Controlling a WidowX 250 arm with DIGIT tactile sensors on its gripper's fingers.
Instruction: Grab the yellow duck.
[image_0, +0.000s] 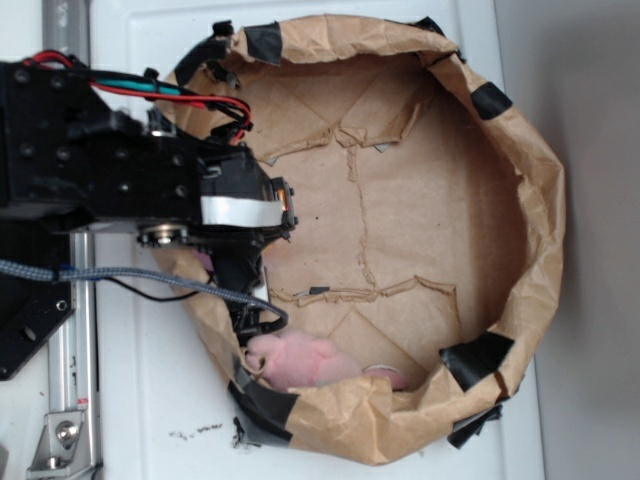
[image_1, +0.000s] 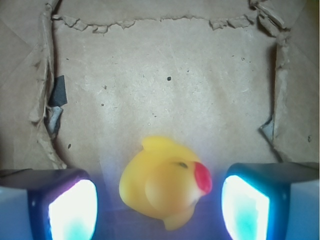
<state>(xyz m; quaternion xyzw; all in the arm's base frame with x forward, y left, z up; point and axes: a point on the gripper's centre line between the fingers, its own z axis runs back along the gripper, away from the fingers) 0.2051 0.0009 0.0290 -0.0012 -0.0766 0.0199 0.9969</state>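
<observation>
- Between the two glowing fingers (image_1: 72, 210), the yellow duck (image_1: 165, 182) lies on the brown paper floor (image_1: 170, 90), beak toward the right-hand one.
- The gripper (image_1: 159, 207) stands wide, both pads apart from the duck.
- A pink plush (image_0: 300, 362) rests by the paper wall.

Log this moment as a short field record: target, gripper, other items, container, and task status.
target: yellow duck, lying on the brown paper floor, red beak toward the right finger
gripper: gripper open, one finger on each side of the duck, neither visibly touching it
visibility: duck shows only in the wrist view; the arm hides it in the exterior view
other items: pink plush against the bin's lower wall
container: paper bin, brown walls patched with black tape
status: duck framed but not yet gripped
</observation>
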